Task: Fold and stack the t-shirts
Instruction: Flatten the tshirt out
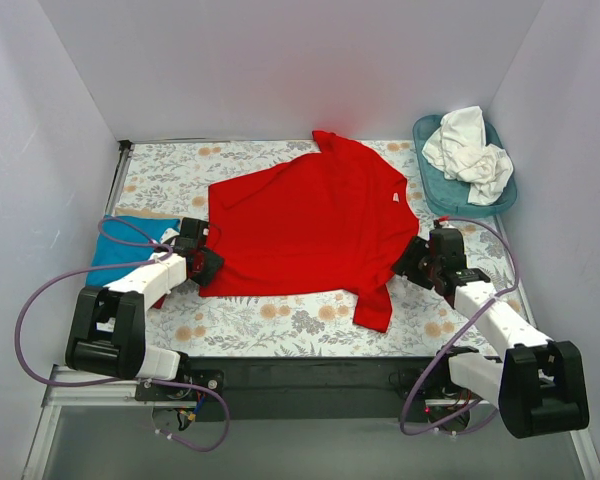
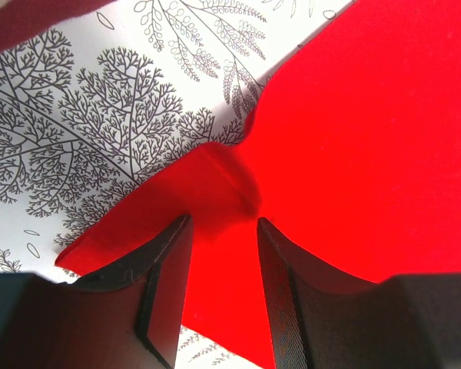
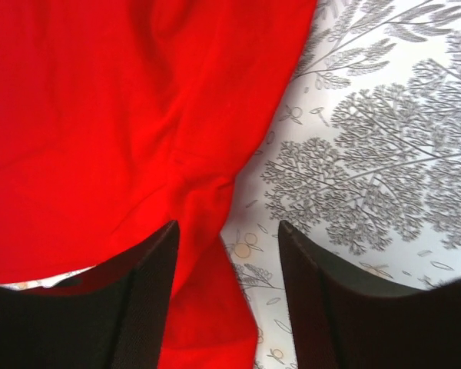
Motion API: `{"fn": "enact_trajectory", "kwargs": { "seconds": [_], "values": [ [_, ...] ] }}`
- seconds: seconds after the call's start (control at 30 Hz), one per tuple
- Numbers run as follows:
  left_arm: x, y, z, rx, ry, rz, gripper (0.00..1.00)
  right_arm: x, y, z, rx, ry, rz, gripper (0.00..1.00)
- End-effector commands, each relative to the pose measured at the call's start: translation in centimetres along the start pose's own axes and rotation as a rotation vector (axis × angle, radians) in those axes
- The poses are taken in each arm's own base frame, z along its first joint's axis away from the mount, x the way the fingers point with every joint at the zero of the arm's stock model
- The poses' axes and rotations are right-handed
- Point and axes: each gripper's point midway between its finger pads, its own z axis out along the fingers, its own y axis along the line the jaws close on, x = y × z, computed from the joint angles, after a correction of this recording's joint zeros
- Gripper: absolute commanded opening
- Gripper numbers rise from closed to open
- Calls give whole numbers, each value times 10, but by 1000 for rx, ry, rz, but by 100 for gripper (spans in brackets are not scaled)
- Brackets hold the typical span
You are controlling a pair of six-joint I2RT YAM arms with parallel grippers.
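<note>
A bright red t-shirt lies spread out on the floral table cloth. My left gripper is at the shirt's left edge. In the left wrist view it is partly shut, with a raised fold of red cloth between its fingers. My right gripper is at the shirt's right edge. In the right wrist view it is open over the red hem, gripping nothing. A folded turquoise blue t-shirt lies at the left, partly under the left arm. White t-shirts are bunched at the back right.
The white shirts lie in a teal basket at the back right corner. White walls close in the table on three sides. A purple cable loops beside the left arm, and another beside the right arm.
</note>
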Motion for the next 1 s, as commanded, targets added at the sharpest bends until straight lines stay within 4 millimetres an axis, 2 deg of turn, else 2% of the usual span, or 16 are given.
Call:
{"fn": "enact_trajectory", "kwargs": {
  "seconds": [0.0, 0.07, 0.13, 0.2, 0.3, 0.33, 0.37, 0.4, 0.53, 0.67, 0.83, 0.97],
  "values": [
    [3, 36, 9, -138, -18, 40, 38, -4, 19, 10, -95, -8, 56, 57],
    [3, 37, 9, -144, -17, 42, 38, 2, 21, 17, -110, 16, 74, 50],
    [2, 38, 9, -148, -18, 43, 38, 4, 21, 22, -115, 21, 97, 47],
    [2, 38, 8, -149, -19, 43, 38, 4, 20, 25, -112, 21, 103, 39],
    [1, 39, 8, -157, -24, 46, 38, 4, 13, 24, -83, 10, 95, 20],
    [1, 41, 8, -164, -24, 48, 38, 0, 9, 20, -75, -7, 87, 9],
    [1, 42, 8, -170, -25, 46, 38, 5, 1, 17, -40, 10, 86, 5],
    [1, 43, 8, -174, -24, 47, 38, -1, -1, 12, -34, -8, 79, 2],
    [5, 52, 8, -199, -15, 52, 38, -8, -30, -2, 59, -37, 33, 1],
    [9, 59, 9, -210, -7, 52, 38, -5, -48, -10, 119, -46, 10, 1],
    [11, 66, 7, -230, -3, 56, 38, -1, -70, -17, 174, -49, 37, 9],
    [9, 70, 3, -237, -10, 53, 38, -5, -69, -23, 149, -39, 62, 8]
  ]
}}
